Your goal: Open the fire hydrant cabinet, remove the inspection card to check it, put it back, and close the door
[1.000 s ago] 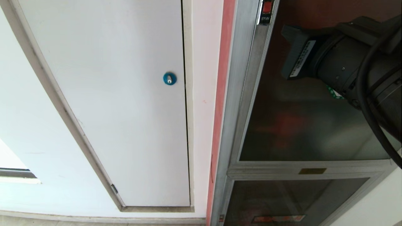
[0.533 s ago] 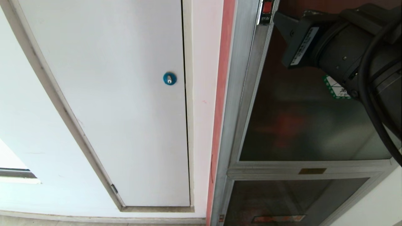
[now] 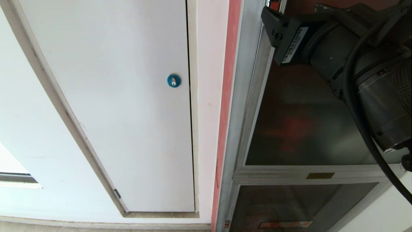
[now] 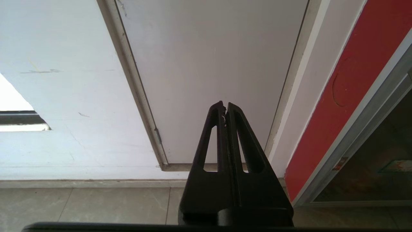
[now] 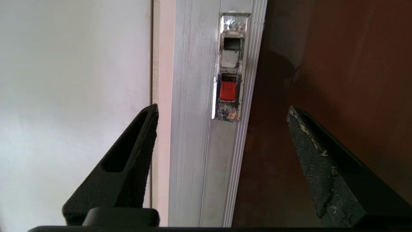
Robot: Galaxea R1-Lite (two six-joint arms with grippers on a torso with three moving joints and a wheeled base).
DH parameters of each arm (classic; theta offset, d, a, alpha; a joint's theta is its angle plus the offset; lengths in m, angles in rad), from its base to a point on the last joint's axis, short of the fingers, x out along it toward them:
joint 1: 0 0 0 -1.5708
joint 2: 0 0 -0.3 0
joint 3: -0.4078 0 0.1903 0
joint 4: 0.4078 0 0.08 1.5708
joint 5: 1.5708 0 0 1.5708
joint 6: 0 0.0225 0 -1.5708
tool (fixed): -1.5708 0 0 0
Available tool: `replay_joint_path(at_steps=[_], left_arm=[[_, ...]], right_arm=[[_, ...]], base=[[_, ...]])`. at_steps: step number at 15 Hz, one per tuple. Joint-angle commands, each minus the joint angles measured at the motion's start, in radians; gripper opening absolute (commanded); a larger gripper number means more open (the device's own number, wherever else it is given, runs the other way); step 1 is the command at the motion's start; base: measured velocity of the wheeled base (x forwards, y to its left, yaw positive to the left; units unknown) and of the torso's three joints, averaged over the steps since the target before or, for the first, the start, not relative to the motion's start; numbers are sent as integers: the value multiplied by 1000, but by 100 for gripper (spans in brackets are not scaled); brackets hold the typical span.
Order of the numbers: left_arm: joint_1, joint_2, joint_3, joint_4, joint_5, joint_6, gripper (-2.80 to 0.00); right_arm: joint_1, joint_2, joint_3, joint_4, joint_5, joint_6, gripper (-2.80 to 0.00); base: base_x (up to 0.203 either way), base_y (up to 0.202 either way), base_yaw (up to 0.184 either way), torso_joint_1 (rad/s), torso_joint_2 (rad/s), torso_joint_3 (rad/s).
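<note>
At far left in my head view, a pale wall gives way to the white panel door [image 3: 122, 106], shut in its grey trim, its blue round lock [image 3: 173, 80] near the right edge. Beside it runs a red strip [image 3: 227, 96] of wall, then the silver frame of the fire hydrant cabinet [image 3: 243, 129]. The door [image 3: 305, 129], dark tinted glass in aluminium, lies closed, flush in that frame, with dim red shapes showing through the pane. Below it sits a smaller lower glass door [image 3: 299, 203], a red label at its bottom edge. I cannot see the inspection card in any view.

My left gripper [image 4: 225, 108] hangs low before the foot of the white panel door, above the tiled floor [image 4: 80, 203], its two black fingers pressed together and holding nothing.

My right arm [image 3: 347, 58] fills the upper right of the head view, its wrist held out in front of the cabinet door. From its own camera, the right gripper [image 5: 222, 111] stands spread wide, one finger [image 5: 135, 161] over the pale wall edge, the other over the dark glass. Between them, a little beyond the tips, is the small red latch [image 5: 228, 91] set in a worn metal plate on the door's frame. The fingers grip nothing.
</note>
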Motion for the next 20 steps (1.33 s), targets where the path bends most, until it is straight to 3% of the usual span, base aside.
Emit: replay_joint_path(at_steps=[1,8,20], left_arm=[[0,1,0,0,0,0,-280],[0,1,0,0,0,0,-280],[0,1,0,0,0,0,-280]], right_arm=[[1,12,-2,-9,-8,-4,0],[1,59,-117,-9,-89,-18,0],[-48,123,-241,2,-100,-57,0]], base=[[0,0,0,0,0,0],[0,0,0,0,0,0],[0,0,0,0,0,0]])
